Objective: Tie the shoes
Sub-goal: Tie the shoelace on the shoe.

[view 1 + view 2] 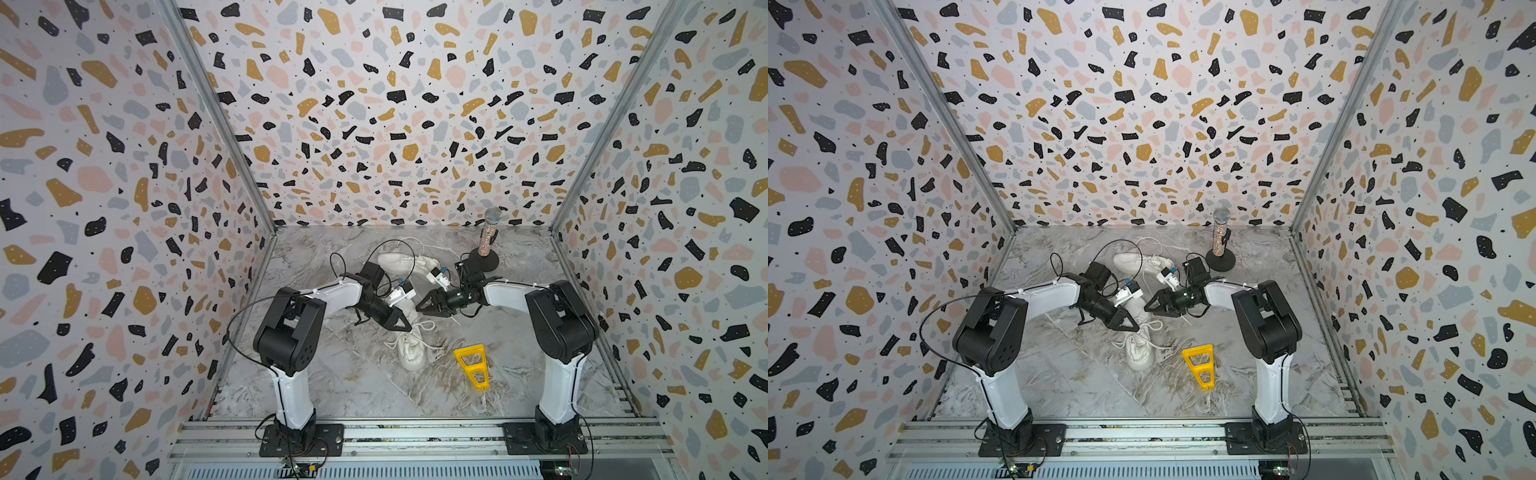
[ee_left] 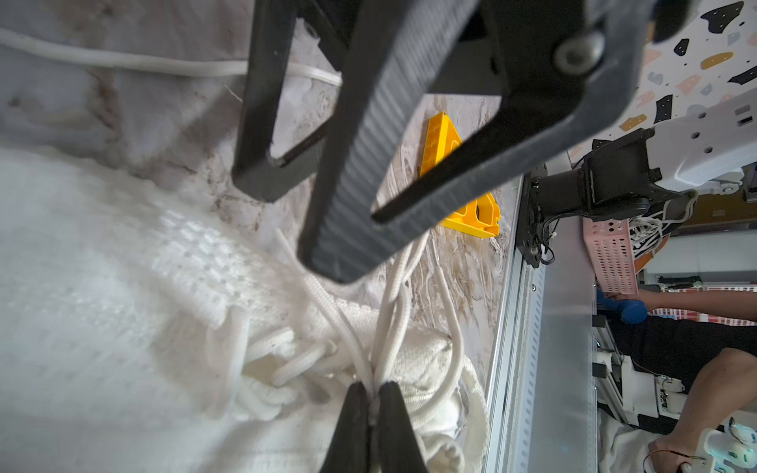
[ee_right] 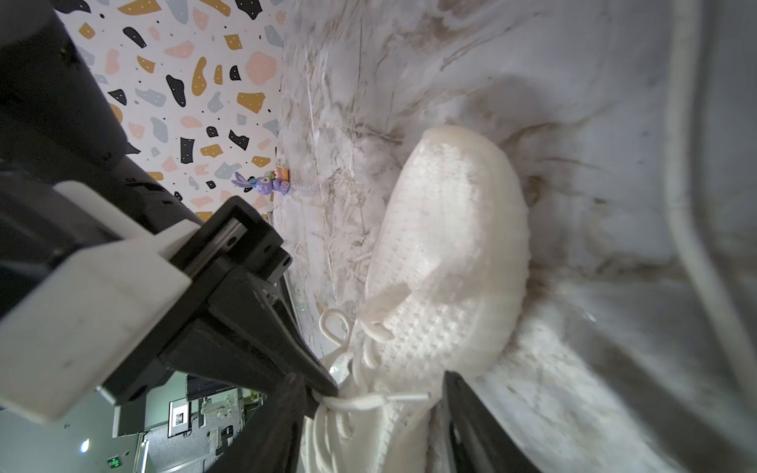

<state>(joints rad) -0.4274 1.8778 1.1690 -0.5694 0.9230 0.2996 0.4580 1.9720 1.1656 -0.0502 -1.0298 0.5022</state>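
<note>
We find the near shoe (image 1: 411, 355) mid-table, toe toward 6 o'clock, and the far shoe (image 1: 401, 262) at 12. The left gripper (image 2: 372, 395), from 9, pinches the laces (image 2: 393, 315) tight. The right gripper (image 3: 375, 393), from 3, stands parted, empty. We judge the knot under way: next, the right must take a strand. No brand legible.

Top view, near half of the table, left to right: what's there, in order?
left arm → white shoe → yellow triangular stand → right arm. Left out because they sit farther back: the second shoe and the microphone.
</note>
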